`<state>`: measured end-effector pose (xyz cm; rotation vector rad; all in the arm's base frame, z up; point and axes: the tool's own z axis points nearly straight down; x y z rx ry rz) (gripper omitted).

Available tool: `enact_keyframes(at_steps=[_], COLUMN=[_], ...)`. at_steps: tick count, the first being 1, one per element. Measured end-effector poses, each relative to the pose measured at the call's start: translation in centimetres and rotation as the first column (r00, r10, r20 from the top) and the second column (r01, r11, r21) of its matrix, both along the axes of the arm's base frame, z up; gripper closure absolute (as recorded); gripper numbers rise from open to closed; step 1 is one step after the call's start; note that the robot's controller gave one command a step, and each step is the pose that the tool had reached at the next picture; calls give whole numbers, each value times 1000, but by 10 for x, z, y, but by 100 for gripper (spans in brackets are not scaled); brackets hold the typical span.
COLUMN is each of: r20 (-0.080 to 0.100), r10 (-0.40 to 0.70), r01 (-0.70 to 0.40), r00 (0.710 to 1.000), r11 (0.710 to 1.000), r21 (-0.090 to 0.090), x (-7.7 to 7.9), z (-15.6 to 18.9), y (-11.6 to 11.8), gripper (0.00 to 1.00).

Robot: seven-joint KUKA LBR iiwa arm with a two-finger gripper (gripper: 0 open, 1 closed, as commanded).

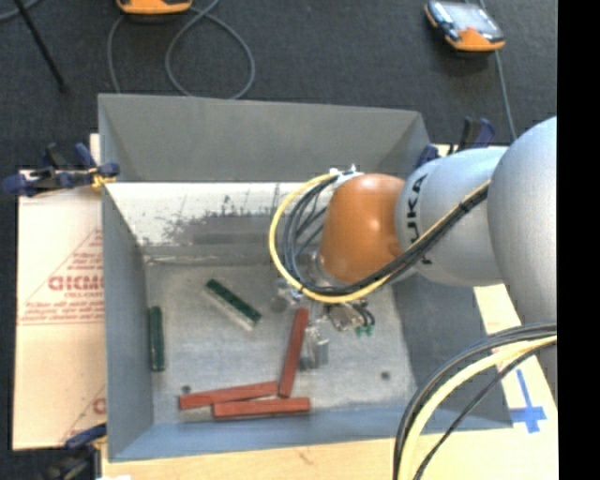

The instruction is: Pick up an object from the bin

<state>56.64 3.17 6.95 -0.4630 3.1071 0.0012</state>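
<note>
We see the arm (450,220) hanging low in the bin (122,309).
Its jaws sit beside a slanted red stick (294,349); opening we cannot tell.

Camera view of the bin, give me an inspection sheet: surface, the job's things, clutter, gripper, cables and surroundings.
Surface: grey metal bin, dark speckles on the inner back wall.
Job's things: slanted red-brown stick mid-floor; two red-brown sticks lying side by side near the front wall; dark green stick along the left wall; green and white bar left of centre.
Clutter: nothing seen.
Grippers: gripper low in the bin under the orange cover, close beside the slanted stick's upper half.
Cables: yellow and black cables looped round the wrist; another cable on the floor behind the bin.
Surroundings: dark carpet; two orange-and-black devices at the top.
</note>
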Motion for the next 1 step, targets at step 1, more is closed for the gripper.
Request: enact_keyframes(at_steps=[1], r20=[4], r10=[-3], r01=[3], r00=[1000], r11=[1000], r21=[0], x=[1], z=[1], y=[-1], gripper=[100])
